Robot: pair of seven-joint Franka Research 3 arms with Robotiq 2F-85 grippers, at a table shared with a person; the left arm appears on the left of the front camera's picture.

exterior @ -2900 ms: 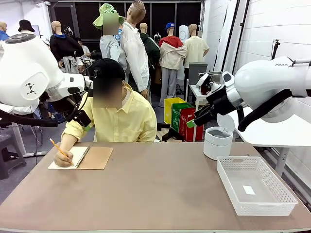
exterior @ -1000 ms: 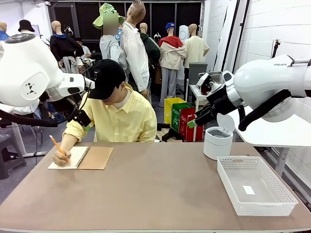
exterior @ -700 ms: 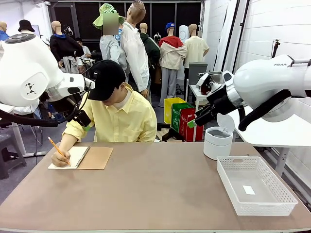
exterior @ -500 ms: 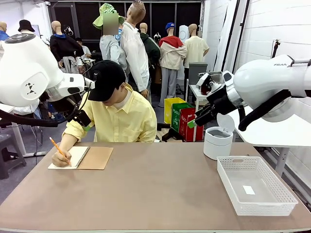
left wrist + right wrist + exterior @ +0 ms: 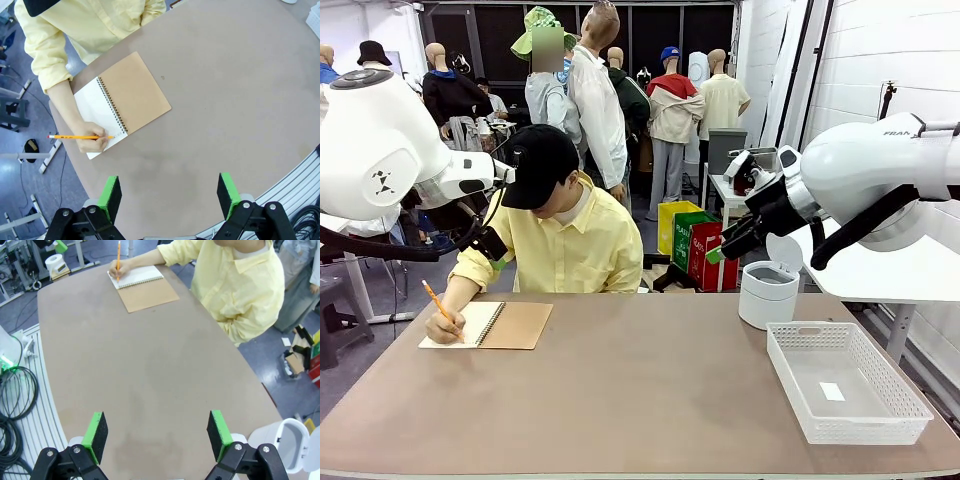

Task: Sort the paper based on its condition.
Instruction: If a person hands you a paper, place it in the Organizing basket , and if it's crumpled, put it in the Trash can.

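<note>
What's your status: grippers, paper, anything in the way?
Left gripper open, right gripper open, both above table. Person's hand writing in notebook with pencil; sorting not begun. Basket sits on robot's right.

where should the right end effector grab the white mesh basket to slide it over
Take the white mesh basket by its long wall nearest the middle of the table, right end effector coming straight down, one finger inside, one outside. It sits upright and open-topped with thin walls, and looks too wide to span.
</note>
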